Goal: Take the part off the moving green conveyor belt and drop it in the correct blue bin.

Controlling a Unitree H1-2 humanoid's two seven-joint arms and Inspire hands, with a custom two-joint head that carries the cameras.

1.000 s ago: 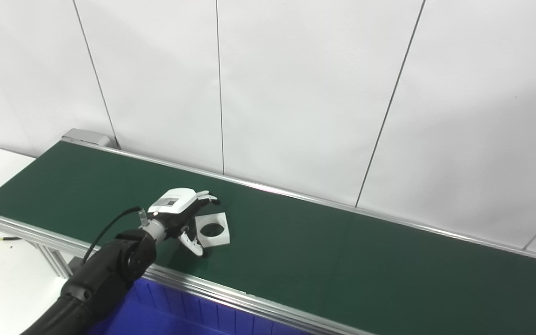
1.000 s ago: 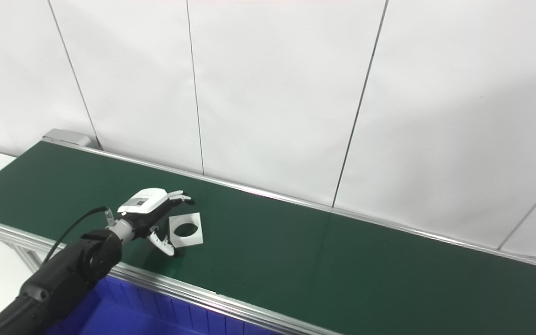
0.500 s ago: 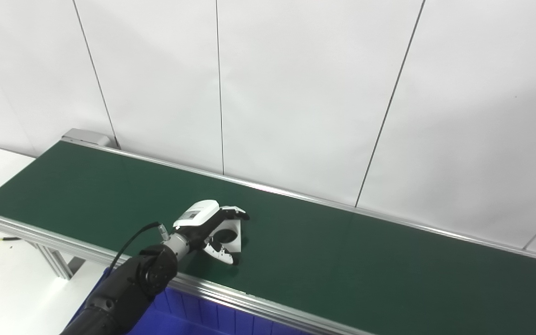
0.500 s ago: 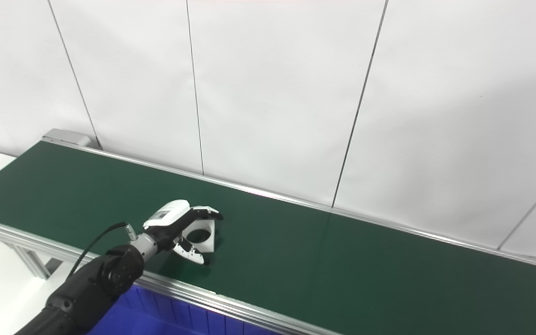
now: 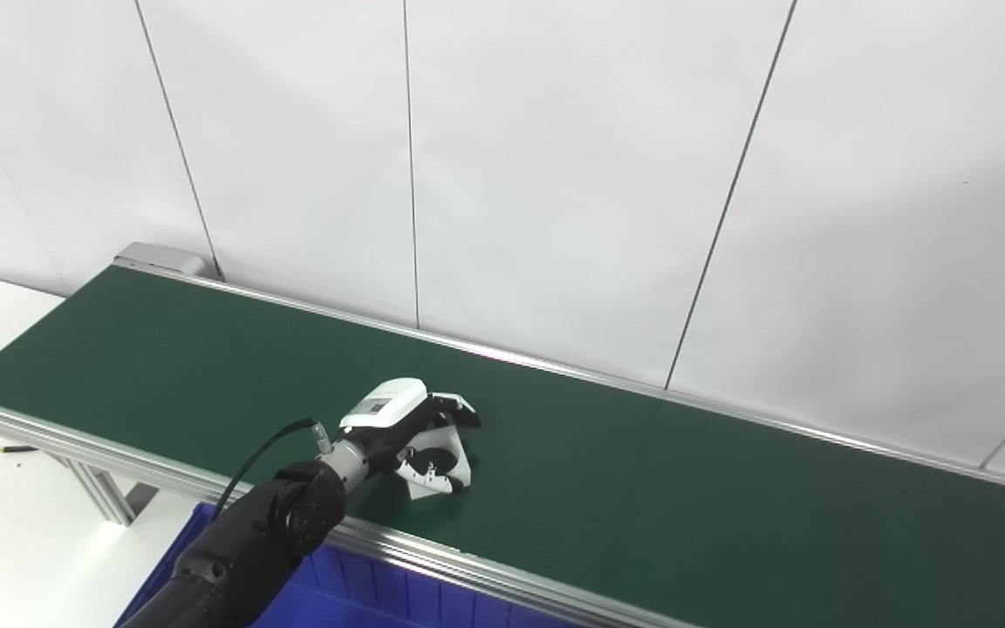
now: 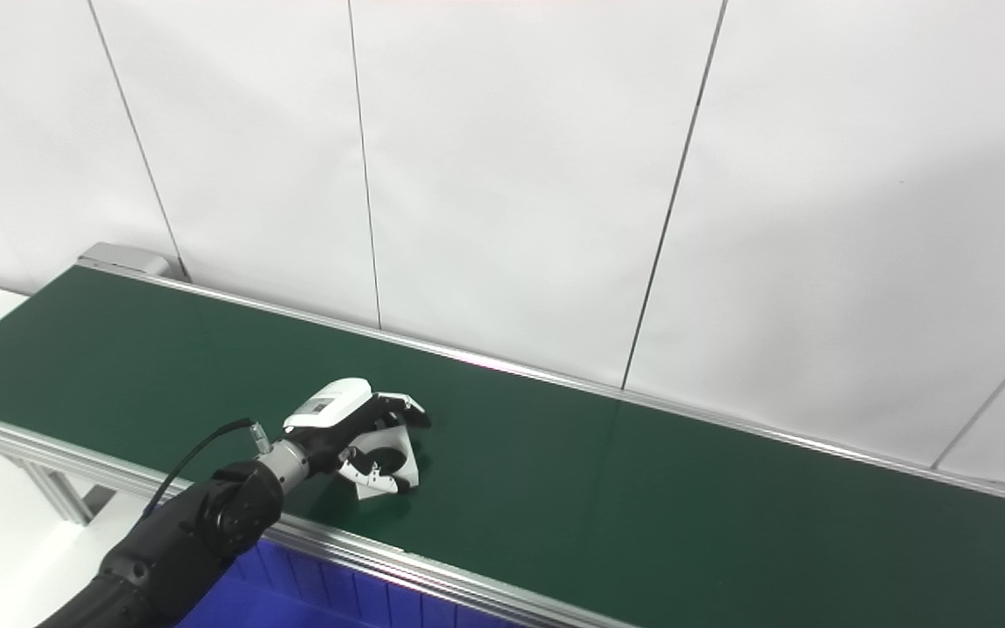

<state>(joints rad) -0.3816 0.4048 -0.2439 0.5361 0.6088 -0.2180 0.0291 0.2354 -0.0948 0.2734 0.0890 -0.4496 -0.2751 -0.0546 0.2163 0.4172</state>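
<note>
Left hand (image 5: 411, 436) out over green conveyor belt (image 5: 642, 488), near its front rail, arm entering from lower left. Fingers (image 5: 459, 408) curled over far edge of white square plate with round hole (image 5: 446, 467); thumb (image 5: 426, 475) pressed at near edge. Plate pinched between them, tilted, near corner resting on or just above belt surface; cannot tell which. Hole partly hidden behind thumb. Hand still closing around plate, not fully clenched. Black cable (image 5: 263, 445) looped off the wrist. Blue bin (image 5: 363, 602) below front rail, directly under the forearm, ribbed wall showing. White panelled wall (image 5: 555, 174) behind belt. Right hand out of sight in both views.
</note>
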